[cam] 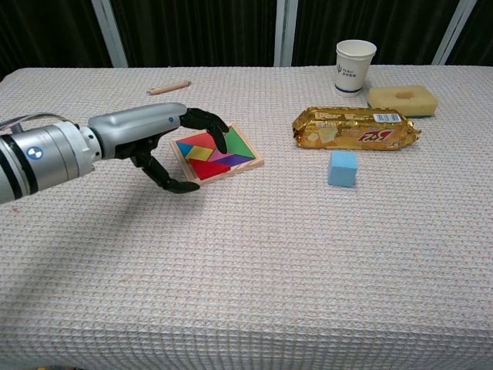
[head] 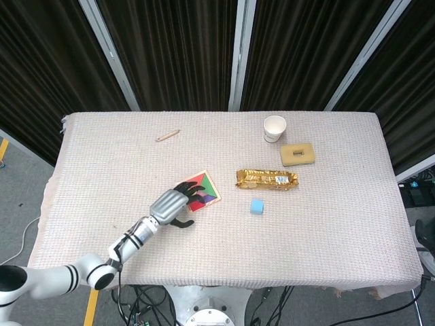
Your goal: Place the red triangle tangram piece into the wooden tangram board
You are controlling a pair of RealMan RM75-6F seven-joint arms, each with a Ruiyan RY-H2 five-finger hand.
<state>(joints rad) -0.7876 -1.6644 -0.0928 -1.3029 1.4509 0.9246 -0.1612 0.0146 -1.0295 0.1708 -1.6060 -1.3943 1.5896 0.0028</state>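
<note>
Nearest the robot, the left arm reaches in from the lower left over the cloth-covered worktop (cam: 254,293), and the left hand (cam: 166,139) hovers at the near-left corner of the wooden tangram board (cam: 218,153). Its dark fingers (cam: 208,123) arch over the board's left part with their tips down at the coloured pieces, while the thumb (cam: 171,181) hangs lower, over the cloth just in front of the board; the fingers are spread and grasp nothing that can be seen. The red triangle tangram piece (cam: 202,166) lies flat inside the board, in its near part, beside yellow, purple, blue and green pieces. To the right, well apart from the board, a blue cube (cam: 343,168) stands on the cloth. Just behind the cube lies a gold foil snack pack (cam: 354,127). Farther back at the right sits a yellow sponge (cam: 402,98), with a white paper cup (cam: 355,66) upright beside it. Far left at the back lies a small wooden rolling pin. The right hand shows in neither view.
</note>
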